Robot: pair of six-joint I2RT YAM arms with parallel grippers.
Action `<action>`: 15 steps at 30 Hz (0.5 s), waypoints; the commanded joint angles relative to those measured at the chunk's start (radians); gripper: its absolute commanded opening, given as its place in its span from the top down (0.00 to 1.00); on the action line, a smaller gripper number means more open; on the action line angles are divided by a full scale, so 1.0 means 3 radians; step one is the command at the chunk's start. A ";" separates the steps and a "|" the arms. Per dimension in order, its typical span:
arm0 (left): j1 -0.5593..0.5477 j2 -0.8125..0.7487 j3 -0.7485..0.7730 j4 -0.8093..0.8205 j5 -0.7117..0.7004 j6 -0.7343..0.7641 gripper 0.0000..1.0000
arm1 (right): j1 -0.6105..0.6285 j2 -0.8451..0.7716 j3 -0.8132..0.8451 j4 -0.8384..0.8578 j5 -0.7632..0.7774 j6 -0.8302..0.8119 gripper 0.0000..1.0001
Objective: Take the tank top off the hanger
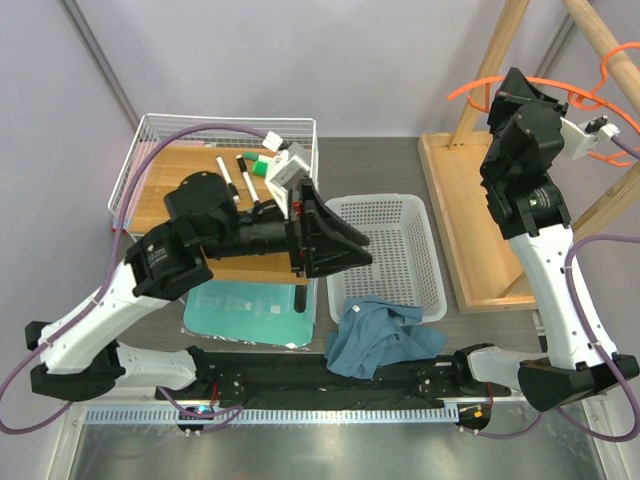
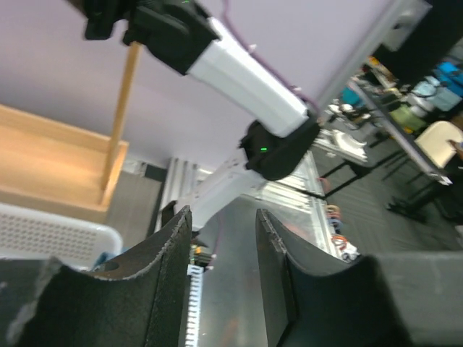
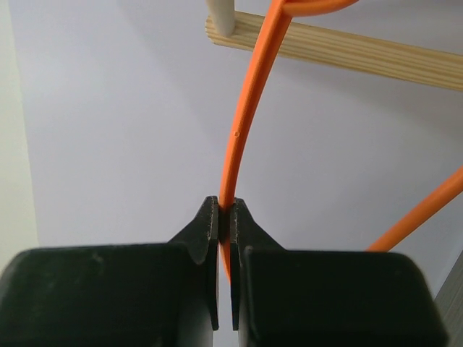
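Note:
The teal-blue tank top (image 1: 383, 336) lies crumpled on the table at the near edge of the white basket (image 1: 392, 250), off the hanger. The orange hanger (image 1: 470, 91) hangs high at the back right on the wooden rack. My right gripper (image 1: 498, 97) is raised there. In the right wrist view it (image 3: 226, 207) is shut on a thin rod of the hanger (image 3: 249, 94), below a wooden rail (image 3: 347, 47). My left gripper (image 1: 352, 256) hovers over the basket's left edge. In the left wrist view it (image 2: 223, 217) is open and empty.
A wire basket (image 1: 160, 135) with a wooden board and markers stands back left. A mint-green mat (image 1: 250, 308) lies near the left arm. The wooden rack's tray (image 1: 470, 220) and slanted poles (image 1: 590, 40) stand at the right.

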 commanded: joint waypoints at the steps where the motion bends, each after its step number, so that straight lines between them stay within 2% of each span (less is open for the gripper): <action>1: -0.0002 -0.0246 -0.0166 0.0599 0.0560 -0.0272 0.57 | -0.0022 -0.0135 -0.0021 -0.0108 0.0171 0.0345 0.99; 7: -0.0002 -0.0441 -0.0263 0.0890 0.0730 -0.0416 0.51 | -0.0027 -0.0350 -0.0277 -0.0113 0.0049 0.0377 0.99; 10: -0.0002 -0.0482 -0.0264 0.1003 0.0822 -0.0441 0.46 | -0.0022 -0.0447 -0.0364 -0.0103 -0.0171 0.0300 0.71; 11: -0.0002 -0.0487 -0.0253 0.1013 0.0832 -0.0447 0.45 | -0.0027 -0.0472 -0.0415 -0.0098 -0.0232 0.0274 0.51; 13: -0.0002 -0.0497 -0.0243 0.1079 0.0863 -0.0457 0.42 | -0.0022 -0.0559 -0.0466 -0.0108 -0.0471 0.0243 0.37; 15: -0.0002 -0.0497 -0.0248 0.1121 0.0898 -0.0457 0.38 | -0.0022 -0.0636 -0.0583 -0.0165 -0.0621 0.0289 0.29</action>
